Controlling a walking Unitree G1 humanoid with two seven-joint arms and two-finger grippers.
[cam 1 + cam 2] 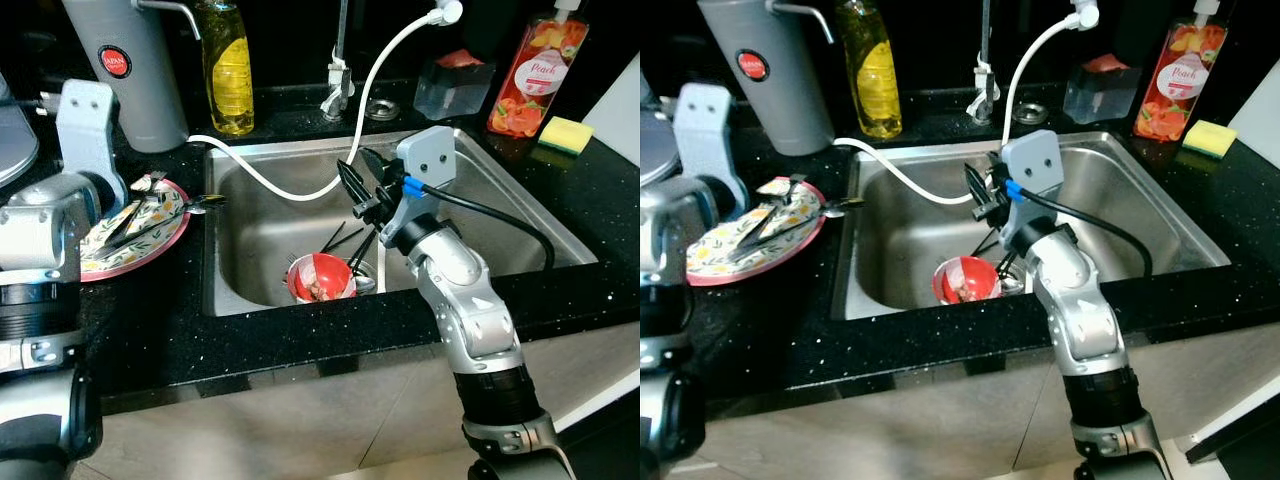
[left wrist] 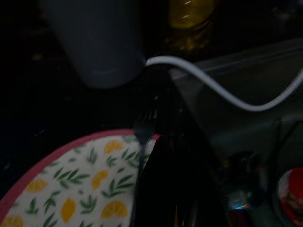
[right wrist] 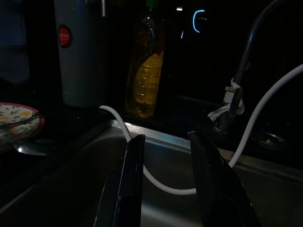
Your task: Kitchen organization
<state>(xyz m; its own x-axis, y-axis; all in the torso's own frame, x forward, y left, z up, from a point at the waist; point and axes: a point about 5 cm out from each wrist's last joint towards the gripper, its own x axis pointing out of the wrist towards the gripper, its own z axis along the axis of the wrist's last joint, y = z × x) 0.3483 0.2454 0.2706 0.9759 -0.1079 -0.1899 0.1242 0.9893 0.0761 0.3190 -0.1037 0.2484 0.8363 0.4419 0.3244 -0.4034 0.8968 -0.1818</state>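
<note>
The red ceramic bowl [image 1: 321, 278] sat at the bottom of the stainless steel sink [image 1: 520, 215], toward its 6 o'clock wall, with dark utensils [image 1: 345, 240] leaning beside it, probably left there for washing. Your right end effector [image 3: 166, 189] hung above the basin with its two black fingers spread and nothing between them, pointing toward 11 o'clock, where the white hose [image 1: 290, 188] looped in. At 9 o'clock of the sink, the round lemon-patterned plate with a pink rim [image 1: 165, 232] lay on the black speckled worktop [image 1: 160, 330], cutlery across it. Your left end effector [image 1: 135, 222] moved over that plate; you could not tell its finger state. A yellow oil bottle [image 1: 226, 65] and grey canister [image 1: 135, 70] stood at 10 to 11 o'clock.
</note>
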